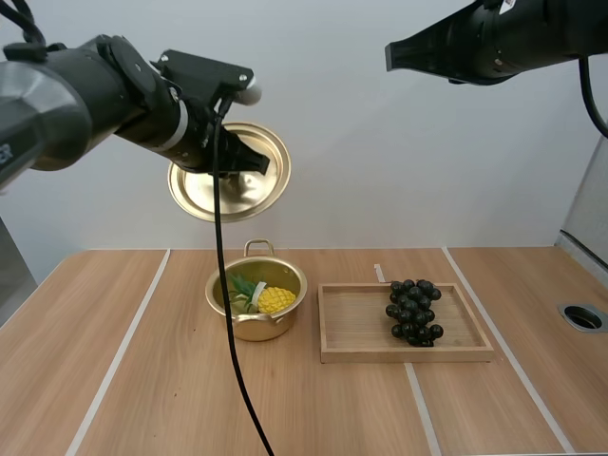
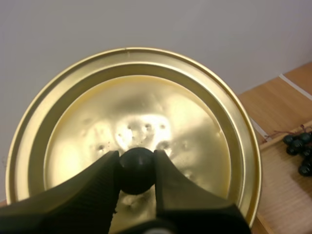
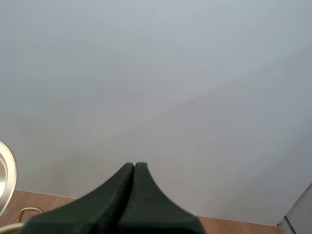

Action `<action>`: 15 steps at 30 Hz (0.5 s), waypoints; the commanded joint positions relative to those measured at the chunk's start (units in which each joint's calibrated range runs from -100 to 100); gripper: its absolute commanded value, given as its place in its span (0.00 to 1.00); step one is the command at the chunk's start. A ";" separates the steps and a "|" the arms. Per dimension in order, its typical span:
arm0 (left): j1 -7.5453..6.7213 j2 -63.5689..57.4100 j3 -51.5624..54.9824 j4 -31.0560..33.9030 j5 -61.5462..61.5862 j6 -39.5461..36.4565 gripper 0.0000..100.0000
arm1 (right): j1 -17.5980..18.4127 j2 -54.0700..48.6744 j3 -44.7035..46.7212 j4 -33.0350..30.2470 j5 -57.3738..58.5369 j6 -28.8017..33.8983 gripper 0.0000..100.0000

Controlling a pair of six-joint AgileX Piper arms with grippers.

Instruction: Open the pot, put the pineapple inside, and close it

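- The wooden table (image 1: pixel 114 380) carried everything else, with pale stripes running across its top.
- The wooden tray (image 1: pixel 408 355) lay flat on the table, just beside the pot on the right arm's side; its edge also showed past the lid in the left wrist view (image 2: pixel 278 180).
- The gold lid (image 1: pixel 204 199) hung in the air above and behind the pot, tilted so that its top faced the camera. In the left wrist view it stood as a broad ringed disc (image 2: pixel 146 107), and its rim edged into the right wrist view (image 3: pixel 5 180).
- The gold pot (image 1: pixel 255 330) stood open on the table, one loop handle toward the back wall.
- The left gripper (image 1: pixel 249 160) gripped the lid; seen close (image 2: pixel 137 158), its two fingers pinched the knob from both sides.
- The right gripper (image 1: pixel 391 55) was raised high above the tray, well apart from everything, its fingers pressed together into one dark wedge (image 3: pixel 134 166) with nothing between them.
- The bunch of dark grapes (image 1: pixel 413 311) lay in the tray's right half (image 2: pixel 300 146).
- The pineapple (image 1: pixel 274 299) lay inside the pot, yellow body and green leaves showing over the rim.
- The lid's black knob (image 2: pixel 137 170) was round and sat between the left fingertips.
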 commanded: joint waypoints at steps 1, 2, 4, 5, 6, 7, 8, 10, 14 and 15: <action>0.03 2.99 0.07 0.32 2.33 -0.62 0.00 | -0.21 -0.74 0.07 -0.61 -1.23 0.37 0.00; 0.03 4.28 0.07 0.41 2.76 -0.40 0.00 | -0.21 -0.74 0.07 -0.61 -1.23 0.37 0.00; 0.03 6.94 0.07 0.41 4.39 1.29 0.00 | -0.21 -0.74 0.07 -0.61 -1.23 0.37 0.00; 0.03 7.98 0.07 0.41 5.19 1.95 0.00 | -0.21 -0.74 0.07 -0.61 -1.23 0.37 0.00; 0.03 9.34 0.07 0.41 6.26 2.79 0.00 | -0.21 -0.74 0.07 -0.61 -1.23 0.37 0.00; 0.03 10.64 0.07 0.41 7.47 3.69 0.00 | -0.21 -0.74 0.07 -0.61 -1.23 0.37 0.00; 0.03 11.94 0.07 0.41 8.84 4.24 0.00 | -0.21 -0.74 0.07 -0.61 -1.23 0.37 0.00; 0.03 14.11 0.07 0.09 11.91 5.33 0.00 | -0.21 -0.74 0.07 -0.61 -1.23 0.37 0.00; -0.05 17.97 0.07 -1.94 15.77 7.91 0.00 | -0.21 -0.74 0.07 -0.61 -1.23 0.37 0.00; -0.13 18.71 0.07 -2.03 15.77 8.08 0.00 | -0.21 -0.74 0.07 -0.61 -1.23 0.37 0.00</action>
